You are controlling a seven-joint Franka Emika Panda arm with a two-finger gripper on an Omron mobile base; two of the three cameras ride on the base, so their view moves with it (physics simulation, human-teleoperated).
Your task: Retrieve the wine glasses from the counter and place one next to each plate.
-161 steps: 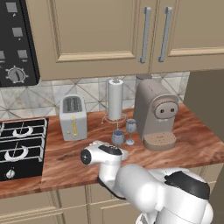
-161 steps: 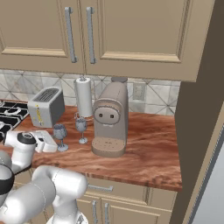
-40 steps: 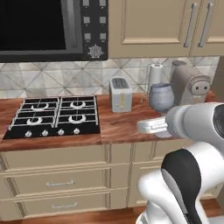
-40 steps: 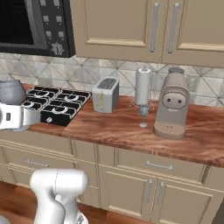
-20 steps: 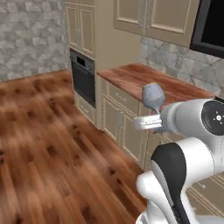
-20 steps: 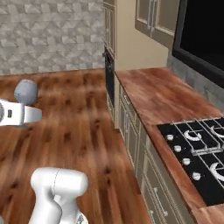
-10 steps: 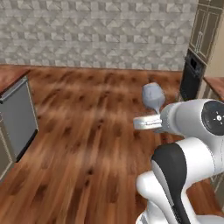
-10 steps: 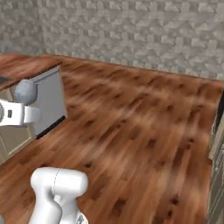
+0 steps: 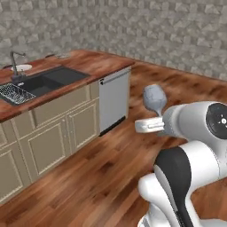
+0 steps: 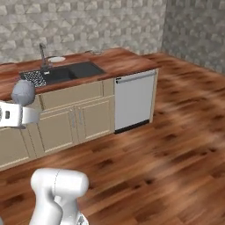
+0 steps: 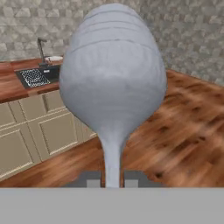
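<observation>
Hand view: end effector grips upright wine glass stem.

A glass is standing upright, its stem pinched between the fingertips; the sink is lying behind it, leftward.

Stone wall, wood floor, sink (dark basin).

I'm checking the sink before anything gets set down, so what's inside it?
A wire rack lies in the sink's left basin; the right basin looks bare. A faucet stands behind. The bottom under the rack and the near inner wall are hidden.
</observation>
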